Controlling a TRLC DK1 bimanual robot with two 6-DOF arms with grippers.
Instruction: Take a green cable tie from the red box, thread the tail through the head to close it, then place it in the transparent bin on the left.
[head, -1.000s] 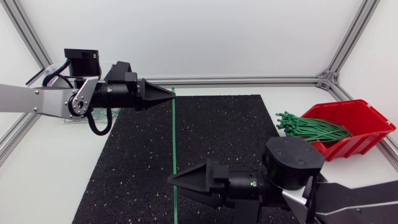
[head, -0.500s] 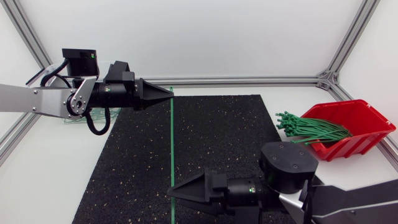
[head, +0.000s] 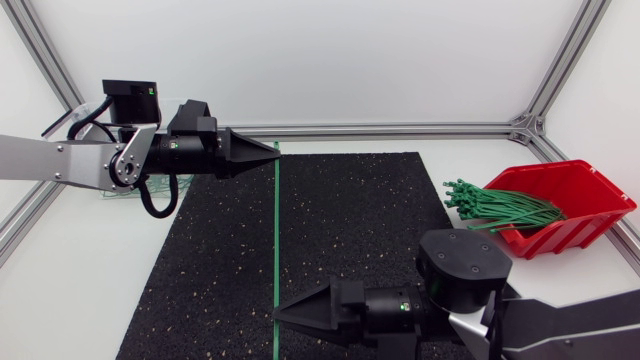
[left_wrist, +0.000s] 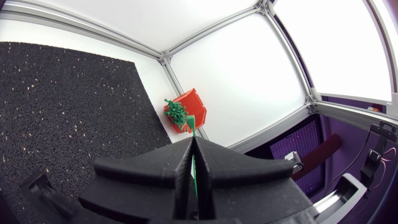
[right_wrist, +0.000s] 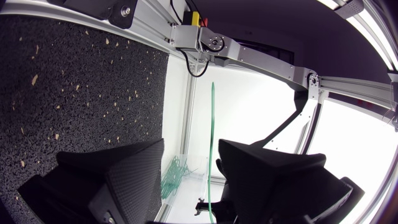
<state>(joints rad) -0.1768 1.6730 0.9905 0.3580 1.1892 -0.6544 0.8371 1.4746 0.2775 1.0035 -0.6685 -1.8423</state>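
A long green cable tie (head: 277, 240) stretches straight over the black mat (head: 350, 220). My left gripper (head: 276, 150) is shut on its far end; in the left wrist view the tie's end (left_wrist: 192, 123) pokes out past the closed fingertips of my left gripper (left_wrist: 194, 142). My right gripper (head: 279, 317) sits at the tie's near end, with its jaws apart. In the right wrist view the tie (right_wrist: 212, 124) runs through the gap of my right gripper (right_wrist: 190, 147), close to one finger. The red box (head: 575, 205) of green ties (head: 500, 208) stands at the right.
The transparent bin (head: 112, 192) sits at the back left, mostly hidden behind my left arm; the right wrist view shows the bin (right_wrist: 180, 174) holding several green ties. Aluminium frame rails (head: 400, 130) border the table.
My right gripper has slid toward the table's front edge along the tie, and the tie now hangs straighter. The left arm has stayed still.
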